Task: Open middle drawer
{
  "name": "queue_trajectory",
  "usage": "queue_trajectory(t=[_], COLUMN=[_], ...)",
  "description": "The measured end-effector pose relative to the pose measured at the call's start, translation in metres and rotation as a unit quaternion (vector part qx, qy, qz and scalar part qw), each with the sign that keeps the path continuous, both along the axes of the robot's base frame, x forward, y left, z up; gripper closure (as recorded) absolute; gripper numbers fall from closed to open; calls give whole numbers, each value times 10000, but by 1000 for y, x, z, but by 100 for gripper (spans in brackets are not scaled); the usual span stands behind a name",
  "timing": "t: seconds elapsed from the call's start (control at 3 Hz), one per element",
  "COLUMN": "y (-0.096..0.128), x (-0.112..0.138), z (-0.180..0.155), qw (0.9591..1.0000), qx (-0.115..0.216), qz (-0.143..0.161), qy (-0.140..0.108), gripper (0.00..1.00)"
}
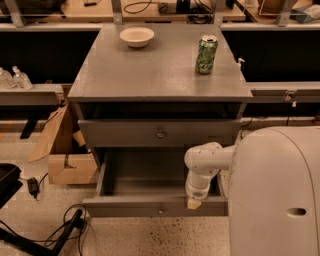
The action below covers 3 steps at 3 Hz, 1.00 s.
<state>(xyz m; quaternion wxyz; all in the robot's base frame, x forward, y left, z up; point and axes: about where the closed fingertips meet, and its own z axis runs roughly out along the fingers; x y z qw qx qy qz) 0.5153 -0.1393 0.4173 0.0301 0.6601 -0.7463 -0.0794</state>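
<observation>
Looking down on a grey cabinet (pixel 150 75), finding the middle drawer (pixel 135 206) pulled well out at 6 o'clock, spotting the gripper (pixel 194 203) at 5 o'clock at its front rim, failing to tell its opening or any hold, noting a bowl (pixel 136 36) at 11 o'clock and a green can (pixel 206 54) at 1 o'clock on top

robot lab: cabled workbenches (pixel 75 12), hand (pixel 194 203) at middle drawer (pixel 145 206) front.

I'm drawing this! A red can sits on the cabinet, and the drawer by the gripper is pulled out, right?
No: the camera view shows the can is green, not red. It sits on the cabinet, and the middle drawer, with the gripper at its front edge, is pulled out.
</observation>
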Motion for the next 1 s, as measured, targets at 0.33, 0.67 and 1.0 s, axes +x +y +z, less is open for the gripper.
queue_trajectory(t=[0.33, 0.67, 1.0], y=[0, 0, 0], x=[-1, -3, -4], z=[-1, -3, -4], qw=[10000, 10000, 10000], qx=[-2, -5, -7], qz=[2, 4, 6], qy=[18, 36, 50], gripper=[36, 13, 0])
